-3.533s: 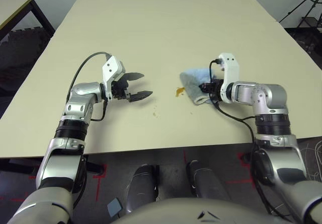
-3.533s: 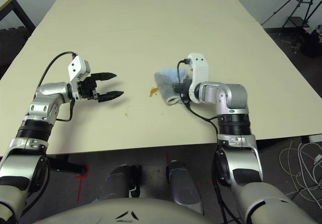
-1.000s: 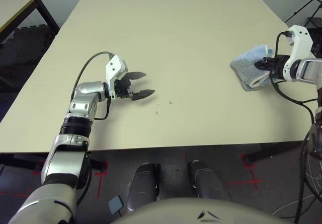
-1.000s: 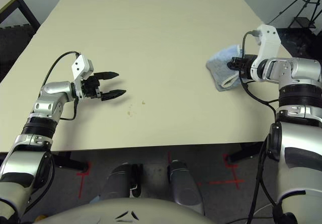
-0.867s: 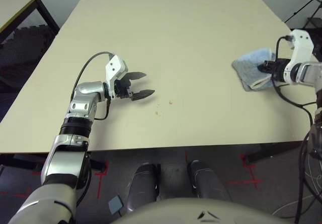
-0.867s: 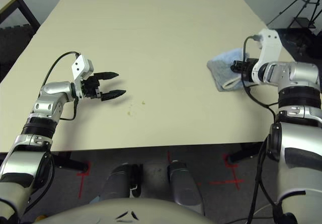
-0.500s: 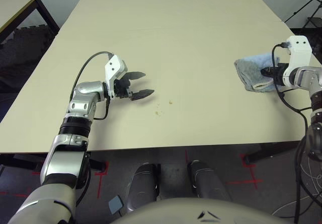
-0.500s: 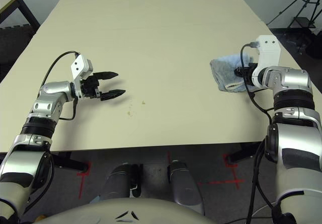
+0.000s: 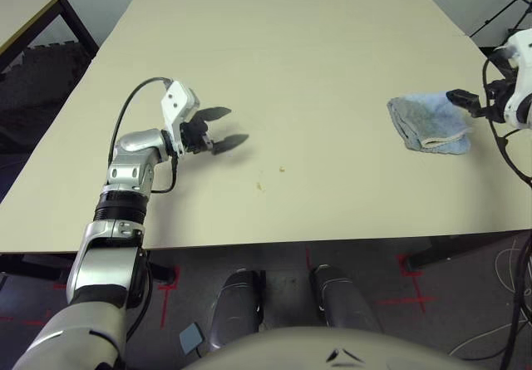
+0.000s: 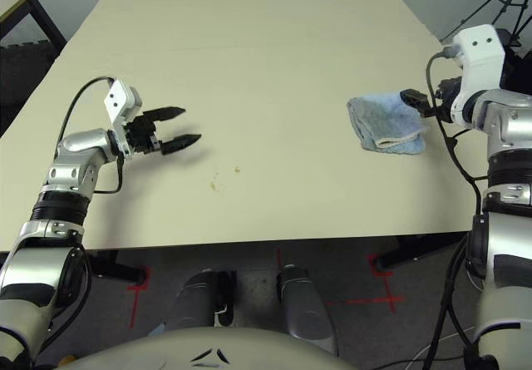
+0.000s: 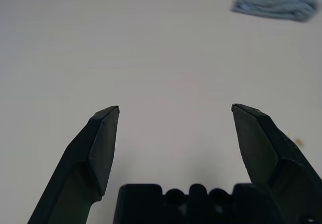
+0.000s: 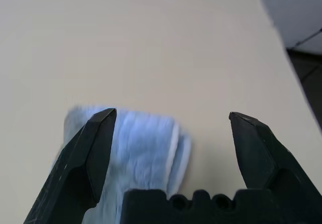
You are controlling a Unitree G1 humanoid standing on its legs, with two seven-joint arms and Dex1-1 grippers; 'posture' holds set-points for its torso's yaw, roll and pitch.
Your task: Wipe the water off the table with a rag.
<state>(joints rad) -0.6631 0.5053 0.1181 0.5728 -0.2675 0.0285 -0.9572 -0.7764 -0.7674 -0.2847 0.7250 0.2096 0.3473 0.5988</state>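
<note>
The light blue rag lies folded on the right side of the pale beige table, its whitish hem facing the front edge. My right gripper hovers just to the right of it, open and holding nothing; in the right wrist view the rag sits below the spread fingers. Two tiny amber specks of water sit near the table's front middle. My left gripper hangs open left of the specks, empty.
A smaller dark-framed table stands at the far left. A black tripod is beyond the table's right edge. The rag shows far off in the left wrist view.
My right gripper dragged the rag from the middle, where an amber blotch was, to the right, then let go and drew back. My left gripper rose and shifted slightly left.
</note>
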